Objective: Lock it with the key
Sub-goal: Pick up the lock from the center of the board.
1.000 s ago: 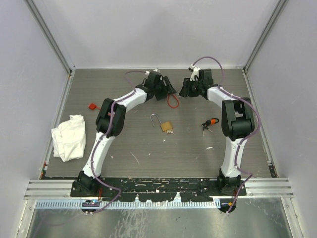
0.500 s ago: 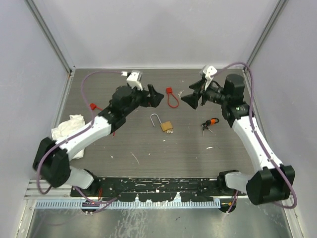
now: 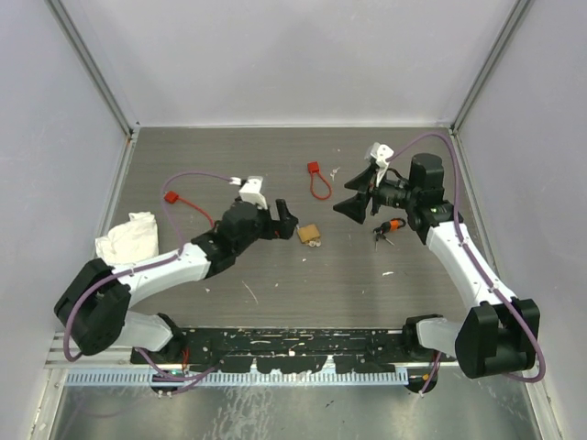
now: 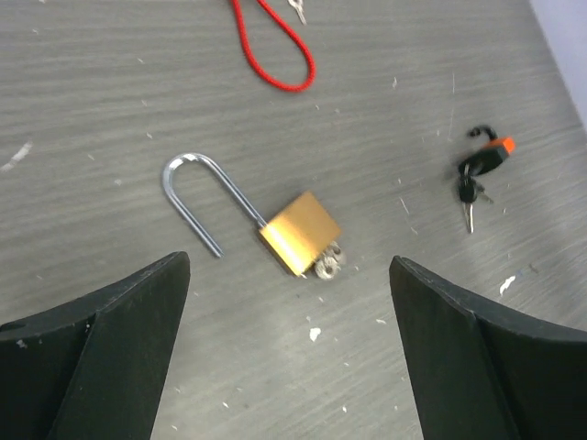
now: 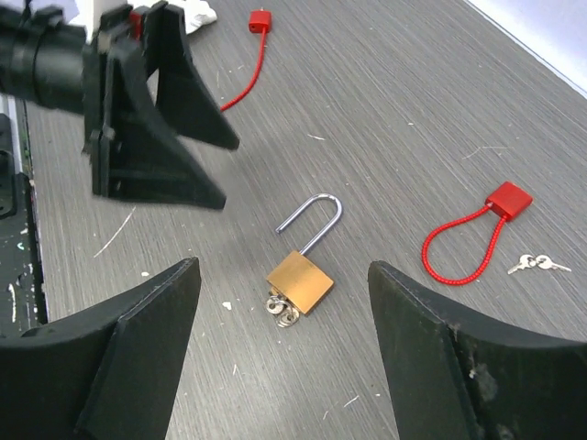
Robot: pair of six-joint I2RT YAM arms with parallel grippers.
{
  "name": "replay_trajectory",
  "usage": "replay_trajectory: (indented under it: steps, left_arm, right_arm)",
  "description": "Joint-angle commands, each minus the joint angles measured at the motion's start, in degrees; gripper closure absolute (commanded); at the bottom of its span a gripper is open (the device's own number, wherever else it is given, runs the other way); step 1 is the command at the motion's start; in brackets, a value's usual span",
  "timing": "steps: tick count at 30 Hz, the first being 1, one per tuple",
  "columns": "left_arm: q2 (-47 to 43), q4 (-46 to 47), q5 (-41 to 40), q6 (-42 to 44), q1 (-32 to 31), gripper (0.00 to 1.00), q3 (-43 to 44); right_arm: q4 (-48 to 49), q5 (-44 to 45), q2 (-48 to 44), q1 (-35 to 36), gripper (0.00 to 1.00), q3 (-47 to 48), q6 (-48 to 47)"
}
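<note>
A brass padlock [image 3: 309,234] lies flat mid-table with its silver shackle [image 4: 196,194] swung open, and small silver keys [image 5: 286,312] sit at its base. The key [image 3: 383,234], a tiny dark-headed bunch on an orange tag, lies to the padlock's right, also seen as the key [image 4: 470,181] in the left wrist view. My left gripper [image 3: 281,222] hovers open just left of the padlock [image 4: 298,231], nothing between its fingers [image 4: 110,348]. My right gripper [image 3: 351,194] hangs open above and right of the padlock [image 5: 300,280], also empty.
A red cable lock [image 3: 318,181] with tiny silver keys [image 5: 537,264] lies behind the padlock. A second red cable lock [image 3: 170,196] lies at the left, near a crumpled white cloth [image 3: 128,236]. White walls close in the table on three sides.
Both arms swung from the back of the table toward the padlock. The left gripper rose beside it, the right one drew near from the right, and both sets of jaws spread wider.
</note>
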Motion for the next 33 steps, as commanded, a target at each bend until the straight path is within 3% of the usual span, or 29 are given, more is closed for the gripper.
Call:
replay_trajectory:
  steps: [1, 5, 11, 20, 27, 33]
  left_arm:
    - [0.6, -9.6, -21.6, 2.2, -9.3, 0.09, 6.0]
    - [-1.5, -15.0, -22.0, 0.0, -10.8, 0.09, 6.7]
    - [-4.1, -11.7, -17.9, -0.3, -10.5, 0.06, 4.6]
    - [1.2, -16.2, -17.0, -3.5, -10.8, 0.08, 8.5]
    - [3.2, -20.2, -20.3, -5.7, -11.8, 0.09, 9.9]
    - [-1.4, -13.6, -15.1, -3.3, -12.0, 0.07, 3.2]
  right_arm:
    - [1.9, -1.6, -0.9, -0.2, 0.21, 0.2, -0.6]
    - [-0.9, -1.7, 0.6, 0.0, 0.21, 1.7, -1.7]
    - [-4.3, 0.7, 2.1, 1.8, 0.21, 2.8, -5.2]
    - [-10.6, 5.3, 4.3, 4.4, 0.21, 5.7, -10.2]
    - [-10.2, 8.1, 5.3, 5.8, 0.21, 5.6, -9.8]
    - [-3.5, 16.1, 8.9, 9.9, 0.21, 3.3, -3.9]
